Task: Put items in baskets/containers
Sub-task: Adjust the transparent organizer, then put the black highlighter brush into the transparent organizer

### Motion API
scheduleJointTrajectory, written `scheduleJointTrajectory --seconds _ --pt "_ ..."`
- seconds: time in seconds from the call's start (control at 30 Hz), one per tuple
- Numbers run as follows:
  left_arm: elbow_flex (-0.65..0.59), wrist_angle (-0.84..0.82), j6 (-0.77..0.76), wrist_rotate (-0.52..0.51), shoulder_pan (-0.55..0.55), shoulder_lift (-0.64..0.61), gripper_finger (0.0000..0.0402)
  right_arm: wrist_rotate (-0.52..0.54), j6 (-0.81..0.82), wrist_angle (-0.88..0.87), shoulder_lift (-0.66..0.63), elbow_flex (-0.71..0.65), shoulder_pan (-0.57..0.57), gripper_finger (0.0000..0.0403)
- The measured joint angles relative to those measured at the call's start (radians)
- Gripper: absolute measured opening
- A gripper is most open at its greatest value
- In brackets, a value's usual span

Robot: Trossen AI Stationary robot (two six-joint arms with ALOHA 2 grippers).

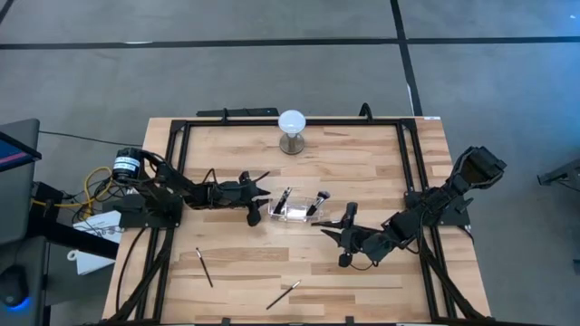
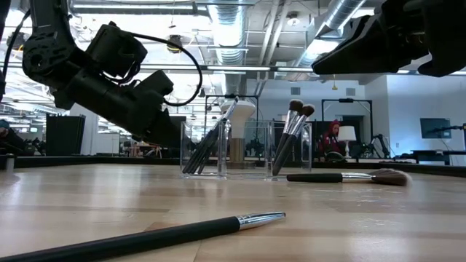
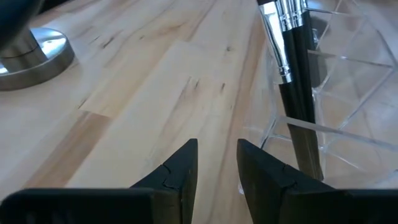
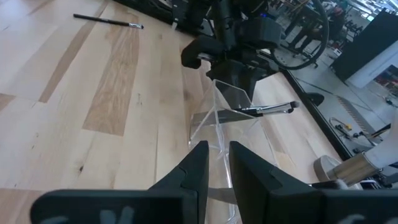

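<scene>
The clear rectangular holder (image 1: 294, 212) (image 2: 244, 149) stands on the table's middle. Several slim brushes lean inside it, handles down: a group at one end (image 2: 211, 142) and a pair at the other (image 2: 291, 131). My left gripper (image 1: 256, 206) (image 3: 217, 165) is low at the holder's left end, with a narrow gap between its fingers and nothing in them. My right gripper (image 1: 337, 228) (image 4: 217, 165) hovers just right of the holder, also narrowly open and empty. A fluffy-headed brush (image 2: 342, 177) lies flat near it. Two more brushes (image 1: 204, 265) (image 1: 283, 294) lie nearer the front edge.
The white globe on its metal base (image 1: 292, 129) (image 3: 31, 50) stands near the far edge, behind the holder. A black frame (image 1: 181, 127) runs along the table's sides. Bare wood lies between the holder and the near edge. People (image 2: 333, 138) show in the room beyond.
</scene>
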Motion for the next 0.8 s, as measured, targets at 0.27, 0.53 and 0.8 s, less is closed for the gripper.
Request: scheduleJointTrajectory --seconds 0.27,0.53,0.8 --pt "-0.012 0.000 0.000 -0.024 0.000 0.000 0.0108 0.000 0.005 -0.007 0.000 0.000 0.000 0.0055" --pt "-0.052 -0.003 -0.015 -0.111 -0.004 -0.081 0.0108 0.000 0.077 -0.104 0.000 0.000 -0.002 0.0055" --pt "-0.097 -0.004 -0.052 -0.110 -0.107 -0.371 0.0108 0.008 0.117 -0.142 -0.001 0.000 0.040 0.0055"
